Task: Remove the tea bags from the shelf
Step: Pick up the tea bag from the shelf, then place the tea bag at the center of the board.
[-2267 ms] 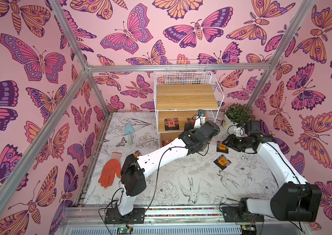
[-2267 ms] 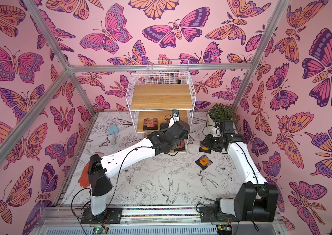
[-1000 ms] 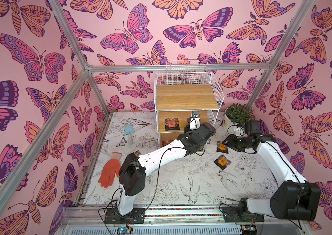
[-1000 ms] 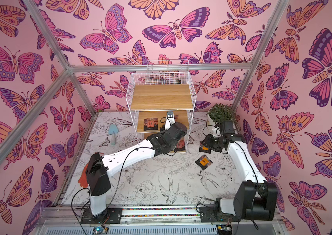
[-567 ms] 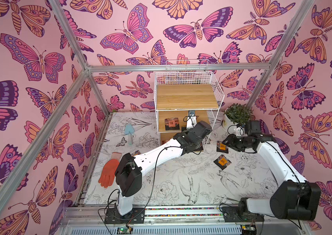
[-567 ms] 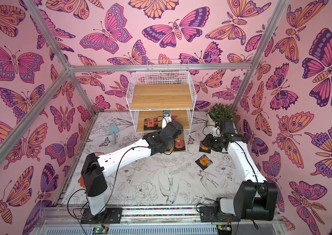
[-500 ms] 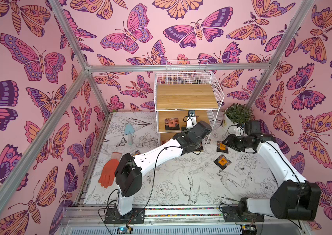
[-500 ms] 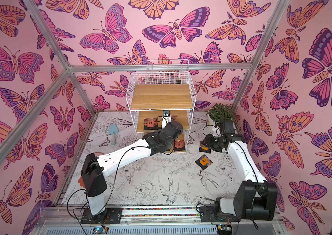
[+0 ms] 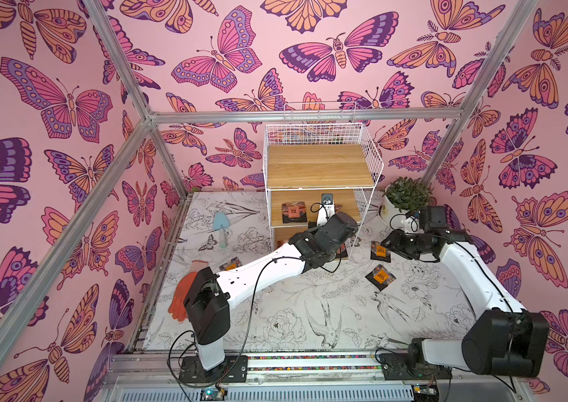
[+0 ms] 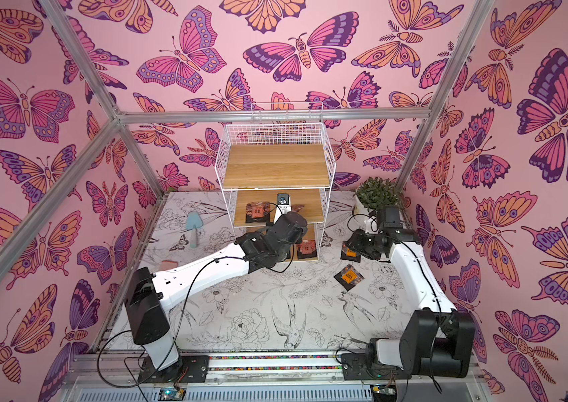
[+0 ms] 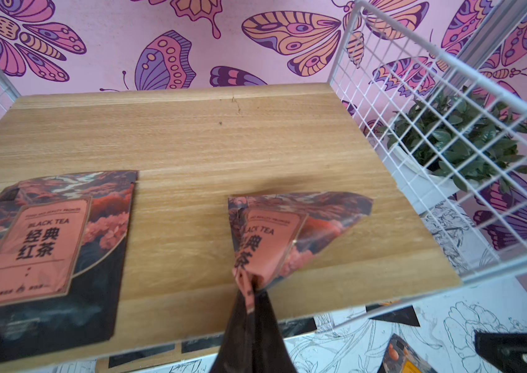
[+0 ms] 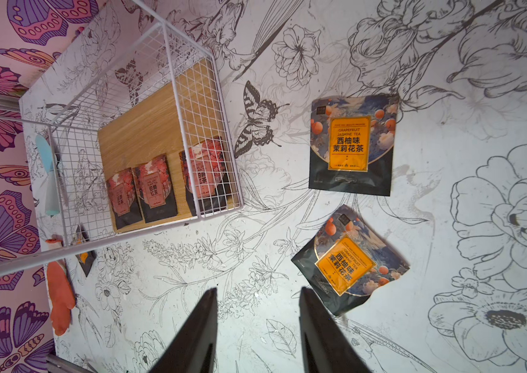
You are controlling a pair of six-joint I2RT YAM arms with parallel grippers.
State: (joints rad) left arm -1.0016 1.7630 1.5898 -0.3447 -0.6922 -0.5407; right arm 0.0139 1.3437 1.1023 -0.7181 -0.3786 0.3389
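Observation:
The shelf (image 9: 320, 167) stands at the back of the table. My left gripper (image 11: 249, 287) reaches over its middle board and is shut on the corner of a reddish-pink tea bag (image 11: 288, 232), which is creased and lifted at that corner. A second reddish-pink tea bag (image 11: 45, 245) lies flat beside it. Three more tea bags (image 12: 155, 187) lie on the bottom board. My right gripper (image 12: 257, 297) hangs open over the table, right of the shelf, near two orange-labelled tea bags (image 12: 351, 145) (image 12: 349, 261). Another orange-labelled tea bag (image 9: 230, 265) lies on the table left of the shelf.
A potted plant (image 9: 404, 198) stands just right of the shelf, behind my right arm. An orange glove (image 9: 181, 296) and a blue trowel (image 9: 220, 226) lie on the left of the table. The shelf's wire side (image 11: 417, 129) is close to my left gripper.
My left arm has slid left along the middle board, and its gripper has shut on the tea bag's corner. The right arm has not moved.

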